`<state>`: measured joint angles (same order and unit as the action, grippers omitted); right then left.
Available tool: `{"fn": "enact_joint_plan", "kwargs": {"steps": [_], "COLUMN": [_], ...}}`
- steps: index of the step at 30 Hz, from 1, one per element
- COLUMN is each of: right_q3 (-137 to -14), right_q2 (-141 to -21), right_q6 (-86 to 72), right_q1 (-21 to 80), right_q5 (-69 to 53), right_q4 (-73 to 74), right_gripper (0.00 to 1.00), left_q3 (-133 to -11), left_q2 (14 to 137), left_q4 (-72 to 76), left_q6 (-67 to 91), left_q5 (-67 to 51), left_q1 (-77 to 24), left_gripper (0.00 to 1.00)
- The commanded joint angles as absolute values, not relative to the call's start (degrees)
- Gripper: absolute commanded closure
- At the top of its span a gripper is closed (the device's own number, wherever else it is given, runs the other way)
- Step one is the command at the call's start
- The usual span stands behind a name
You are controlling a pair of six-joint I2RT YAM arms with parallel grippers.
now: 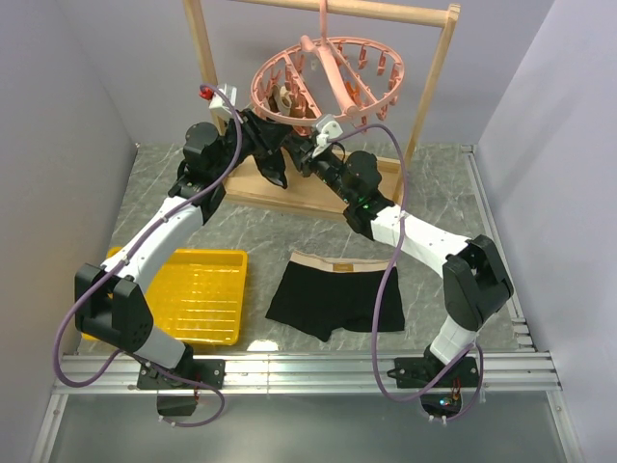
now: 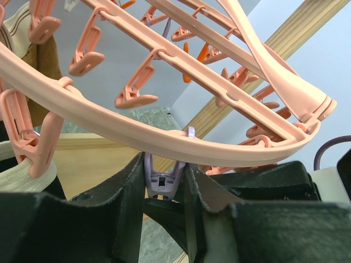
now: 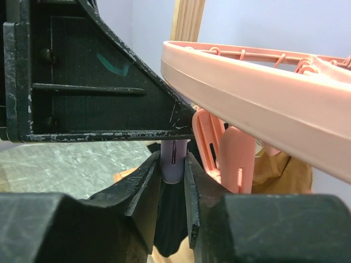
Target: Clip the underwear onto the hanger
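Note:
The underwear (image 1: 337,294), black with a tan-pink waistband, lies flat on the table, free of both grippers. The pink ring hanger (image 1: 328,82) hangs from the wooden rack. My left gripper (image 1: 253,123) is up under the ring's near-left rim; in the left wrist view its fingers (image 2: 126,186) press on a lilac peg (image 2: 164,178) beneath the ring (image 2: 137,131). My right gripper (image 1: 318,147) is under the near rim, shut on a lilac peg (image 3: 174,161) with black cloth (image 3: 173,219) hanging below it.
Another dark garment (image 1: 273,164) with a cream band (image 2: 22,170) hangs from the hanger between the arms. A tan cloth (image 3: 279,170) hangs among the pegs. The wooden rack (image 1: 207,58) stands at the back. A yellow tray (image 1: 198,294) lies front left.

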<state>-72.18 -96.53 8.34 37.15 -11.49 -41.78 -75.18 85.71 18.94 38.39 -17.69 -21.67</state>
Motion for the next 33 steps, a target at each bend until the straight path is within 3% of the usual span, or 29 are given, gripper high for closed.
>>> {"fn": "enact_joint_plan", "kwargs": {"steps": [1,6,9,11,13,14,17,18,22,33], "right_q3": [-75.41,-76.20,-76.73,-76.64,-76.12,-75.94,-75.67,-75.67,-75.41,-74.18], "right_q2": [-96.33,-96.94,-97.12,-97.12,-96.94,-96.77,-96.42,-96.50,-96.42,-95.54], "right_q6": [8.44,8.61,8.61,8.79,8.70,8.61,8.26,8.17,8.09,8.44], "right_q1": [37.62,37.62,37.62,37.62,37.53,37.70,37.62,37.53,37.70,37.70], "right_q5": [-11.43,-10.90,-11.60,-12.30,-12.39,-12.57,-13.09,-13.27,-13.62,-14.76], "right_q4": [-42.63,-42.45,-42.54,-42.63,-42.98,-43.07,-42.72,-42.63,-42.45,-42.98], "right_gripper": [0.69,0.67,0.91,0.98,1.00,1.00,1.00,1.00,1.00,1.00], "left_q3": [-75.23,-75.15,-74.62,-73.92,-73.13,-72.78,-71.55,-70.93,-68.03,-70.40], "left_q2": [84.02,83.94,83.50,83.15,82.36,82.01,80.60,79.81,78.14,80.42], "left_q4": [20.74,19.96,19.78,19.51,19.60,19.95,21.09,21.96,26.19,27.60], "left_q6": [38.85,38.32,38.14,38.49,39.02,39.28,39.81,39.81,39.55,39.64], "left_q5": [-18.81,-18.55,-18.02,-17.49,-16.18,-15.56,-12.40,-11.70,-8.79,-10.64], "left_q1": [-21.88,-22.24,-22.32,-22.32,-22.32,-22.32,-22.32,-22.32,-22.32,-22.32], "left_gripper": [0.98,0.99,0.98,0.94,0.85,0.70,0.43,0.40,0.39,0.47]}}
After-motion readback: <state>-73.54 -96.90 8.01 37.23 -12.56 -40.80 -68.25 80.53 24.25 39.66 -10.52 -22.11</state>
